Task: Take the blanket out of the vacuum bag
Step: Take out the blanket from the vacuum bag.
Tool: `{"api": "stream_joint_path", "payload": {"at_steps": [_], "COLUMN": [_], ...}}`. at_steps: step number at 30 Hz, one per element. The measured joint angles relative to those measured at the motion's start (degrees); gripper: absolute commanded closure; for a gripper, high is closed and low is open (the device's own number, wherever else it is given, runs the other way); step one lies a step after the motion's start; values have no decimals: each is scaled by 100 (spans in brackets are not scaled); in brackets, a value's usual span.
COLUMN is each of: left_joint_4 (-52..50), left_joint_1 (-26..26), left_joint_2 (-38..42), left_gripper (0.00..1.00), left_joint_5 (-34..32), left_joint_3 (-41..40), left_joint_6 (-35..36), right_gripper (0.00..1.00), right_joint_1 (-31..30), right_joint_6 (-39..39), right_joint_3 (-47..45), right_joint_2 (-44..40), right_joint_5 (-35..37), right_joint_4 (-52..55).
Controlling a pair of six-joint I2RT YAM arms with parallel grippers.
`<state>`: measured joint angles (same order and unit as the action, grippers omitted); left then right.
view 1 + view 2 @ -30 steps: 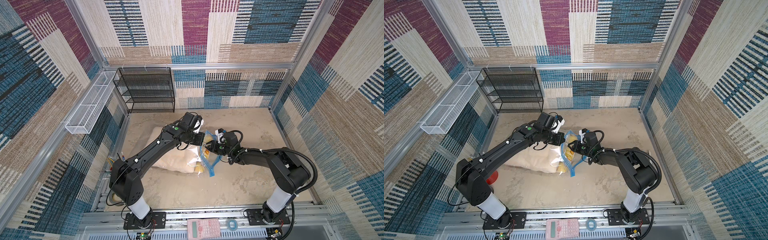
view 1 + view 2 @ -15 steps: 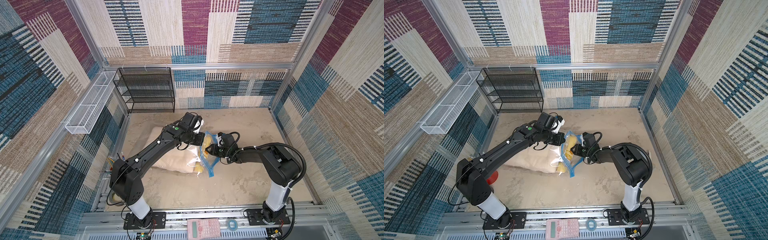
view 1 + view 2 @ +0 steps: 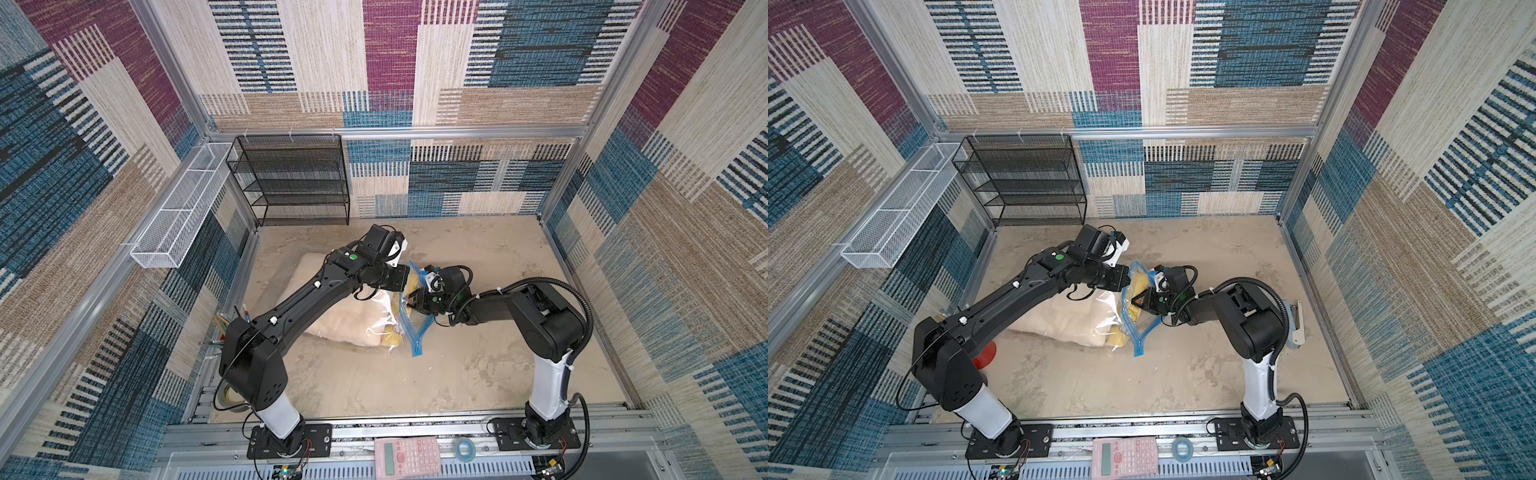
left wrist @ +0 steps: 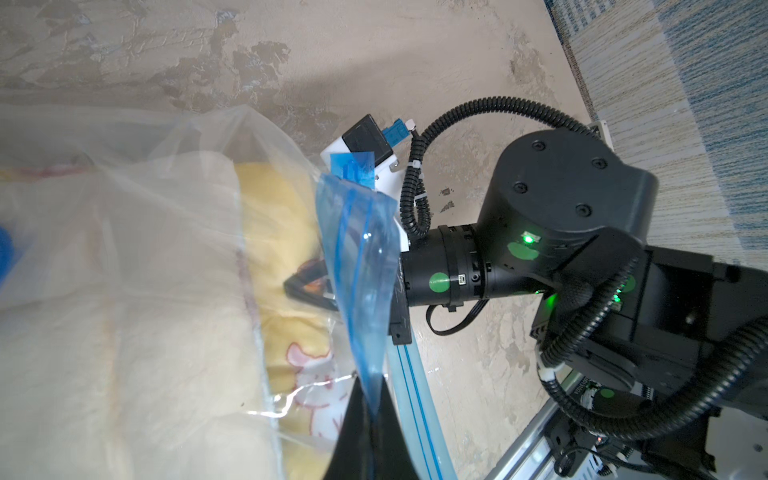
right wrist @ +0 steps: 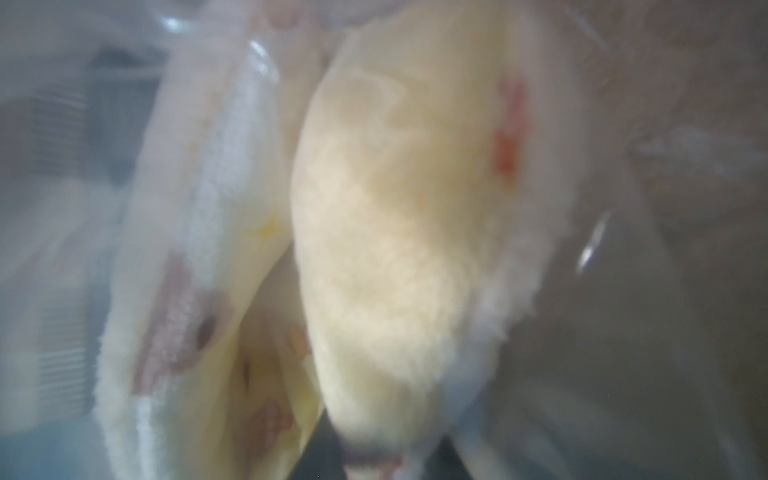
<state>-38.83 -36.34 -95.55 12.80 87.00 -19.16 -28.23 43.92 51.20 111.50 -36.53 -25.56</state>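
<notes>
Back wall (image 3: pixel 457 183): black mesh rack (image 3: pixel 291 183), white wire basket (image 3: pixel 174 216) just beside it. Front ledge (image 3: pixel 357 432): pink calculator (image 3: pixel 406 456) and blue tape roll (image 3: pixel 462 449), near each other.

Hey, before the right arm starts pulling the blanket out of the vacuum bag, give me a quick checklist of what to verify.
1. Pinch of left hand on the vacuum bag at its blue zip edge: ok.
2. Bag mouth held open: ok.
3. Reach: right hand inside the mouth, against the yellow blanket: ok.
4. Right hand closed on fabric: cannot tell; its wrist view is blurred.
5. Blanket free of the bag: not ok, most of it lies inside.
</notes>
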Motion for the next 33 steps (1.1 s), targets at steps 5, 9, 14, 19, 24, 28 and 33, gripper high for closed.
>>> {"api": "stream_joint_path", "payload": {"at_steps": [5, 9, 14, 19, 24, 28, 33], "left_joint_4": [-13, -17, 22, 122, 216, 127, -354], "left_joint_1": [7, 20, 90, 175, 234, 297, 361], "left_joint_2": [120, 426, 726, 835, 964, 1049, 920], "left_gripper": [100, 100, 100, 100, 100, 100, 100], "left_joint_5": [-101, -398, -684, -815, -839, -846, -833], "left_joint_3": [-15, -103, -205, -205, -133, 197, 1274], "left_joint_6": [2, 7, 11, 11, 9, 7, 7], "right_gripper": [100, 100, 100, 100, 100, 100, 100], "right_joint_1": [-4, -4, -15, -15, -24, -31, -46], "right_joint_6": [-46, -223, -505, -796, -1143, -1434, -1611], "right_joint_3": [96, 365, 957, 1733, 2736, 3563, 4579], "right_joint_2": [-505, -1034, -1456, -1596, -1552, -1392, -1191], "right_joint_5": [-146, -251, -352, -385, -304, -81, 120], "right_joint_4": [7, 210, 901, 1880, 3058, 3880, 4625]}}
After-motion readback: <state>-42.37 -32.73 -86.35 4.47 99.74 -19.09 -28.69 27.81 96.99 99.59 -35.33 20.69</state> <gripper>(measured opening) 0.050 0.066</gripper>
